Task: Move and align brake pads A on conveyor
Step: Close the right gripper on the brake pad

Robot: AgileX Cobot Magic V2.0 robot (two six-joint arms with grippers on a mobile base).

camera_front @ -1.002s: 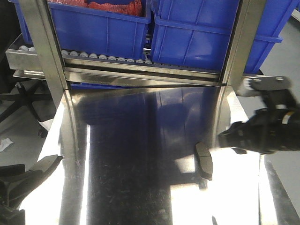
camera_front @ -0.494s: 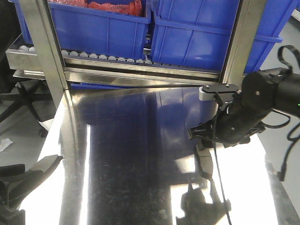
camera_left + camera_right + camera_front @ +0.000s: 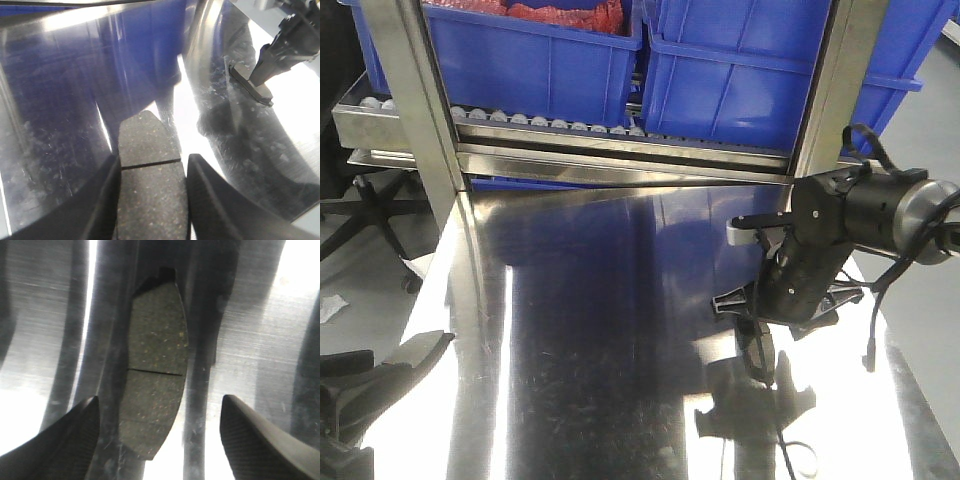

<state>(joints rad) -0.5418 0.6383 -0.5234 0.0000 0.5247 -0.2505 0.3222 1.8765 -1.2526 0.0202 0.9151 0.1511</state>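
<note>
Brake pad one (image 3: 156,375) flat on the shiny steel desk (image 3: 570,330), friction face up, centre groove across the middle, a dark backing tab showing at one end. Toward the desk's right edge, about midway between the far and near edges, long axis running roughly far to near. Directly above it, right gripper (image 3: 159,405) pointing down, jaws spread wide. One finger (image 3: 65,440) on each side of the pad's long edges, both clear of it, bare steel showing in the gaps. From the front view, only the near part of this pad visible below the black wrist, with the arm's dark reflection on the steel beside it.

Brake pad two (image 3: 150,180) at the desk's near left corner, pinched between the jaws of the left gripper (image 3: 153,162). Fingers pressed against both long edges, grooved grey-brown face up, free end reaching out past the fingertips toward the desk's middle. Whether resting on the steel or lifted off it, cannot tell. Well apart from pad one, most of the desk's width between them.

Loose black cable (image 3: 875,320) hanging from the right arm near the right edge. Along the far edge, a steel roller rack (image 3: 550,125) carrying blue bins (image 3: 550,60), framed by steel posts (image 3: 420,110). Past the left edge, an office chair (image 3: 370,205) on the floor.
</note>
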